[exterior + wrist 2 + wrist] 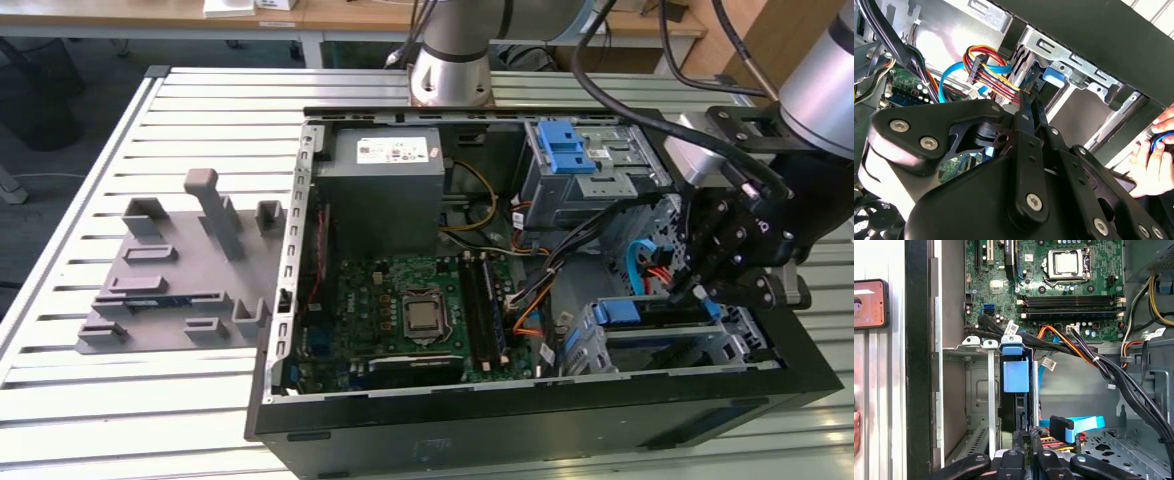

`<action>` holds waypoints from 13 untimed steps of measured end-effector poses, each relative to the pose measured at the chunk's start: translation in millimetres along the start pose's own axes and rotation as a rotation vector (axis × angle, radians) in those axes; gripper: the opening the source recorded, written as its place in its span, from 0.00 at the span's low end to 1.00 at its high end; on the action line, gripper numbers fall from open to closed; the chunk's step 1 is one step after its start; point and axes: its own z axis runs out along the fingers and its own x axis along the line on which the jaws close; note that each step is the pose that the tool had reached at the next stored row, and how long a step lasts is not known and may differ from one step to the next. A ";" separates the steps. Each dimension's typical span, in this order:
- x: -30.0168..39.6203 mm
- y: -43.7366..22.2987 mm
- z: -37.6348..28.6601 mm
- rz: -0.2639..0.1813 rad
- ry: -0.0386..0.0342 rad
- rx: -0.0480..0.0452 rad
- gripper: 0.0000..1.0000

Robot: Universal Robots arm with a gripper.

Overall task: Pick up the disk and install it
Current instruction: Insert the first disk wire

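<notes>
The disk (627, 312), framed by its blue carrier, stands edge-on in a slot of the metal drive cage (727, 345) at the case corner on the exterior view's right. In the first wrist view its blue tab (1016, 372) shows, with the dark body below it between the cage rails. The same tab (1052, 77) appears in the second wrist view. My gripper (691, 292) hangs right over the cage, its fingers shut together. The tips (1024, 436) sit at the disk's near edge (1028, 100); I cannot tell whether they touch it.
The open case holds a motherboard (414, 310), a grey power supply (387, 180) and a second cage with blue carriers (567, 145). Orange, red and blue cables (986, 65) hang close to the fingers. A grey fixture (187, 270) lies outside. A person's hand (1154, 160) is nearby.
</notes>
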 end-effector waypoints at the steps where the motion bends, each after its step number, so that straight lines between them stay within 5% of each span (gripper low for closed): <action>1: 0.0 0.0 -0.1 0.000 0.0002 -0.0002 0.16; 13: 0.9 -1.4 0.6 0.004 0.0004 -0.0051 0.16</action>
